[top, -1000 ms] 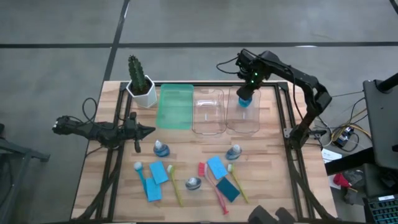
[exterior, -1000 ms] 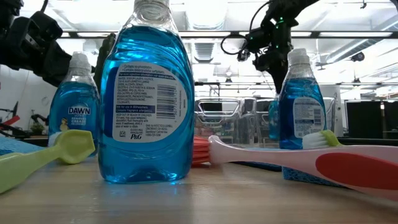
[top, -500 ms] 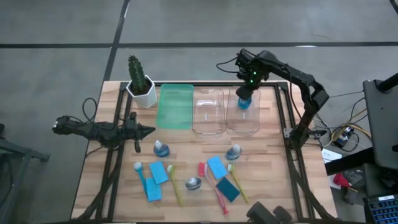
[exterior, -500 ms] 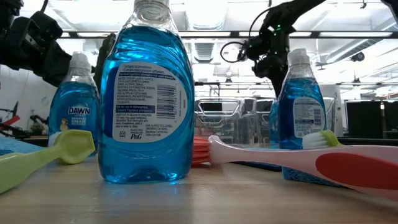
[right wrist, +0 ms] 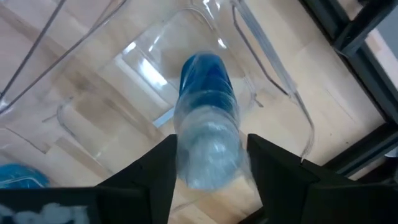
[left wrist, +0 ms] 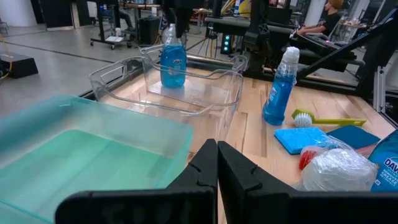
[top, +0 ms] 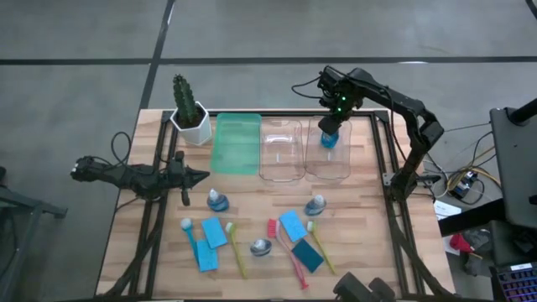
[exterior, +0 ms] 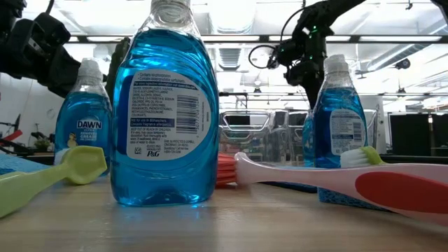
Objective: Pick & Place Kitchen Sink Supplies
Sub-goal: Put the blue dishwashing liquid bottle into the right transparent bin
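Blue-liquid bottle (top: 328, 139) standing upright inside the right-hand clear bin (top: 329, 151), cap pointing straight up into the right gripper (top: 332, 123). Fingers spread either side of the cap in the right wrist view, a sliver of gap showing, so released or near it, by the look. Long axis vertical; straight up is the clean way out, bin walls close all round. Middle clear bin (top: 280, 150) and green bin (top: 236, 143) just beside, cactus (top: 190, 109) at the far corner. Left gripper (top: 201, 175) closed on nothing, parked over the bench (top: 361, 252), nearer the remaining bottles (top: 218, 200), sponges (top: 292, 225) and brushes (top: 234, 249) lying up front.
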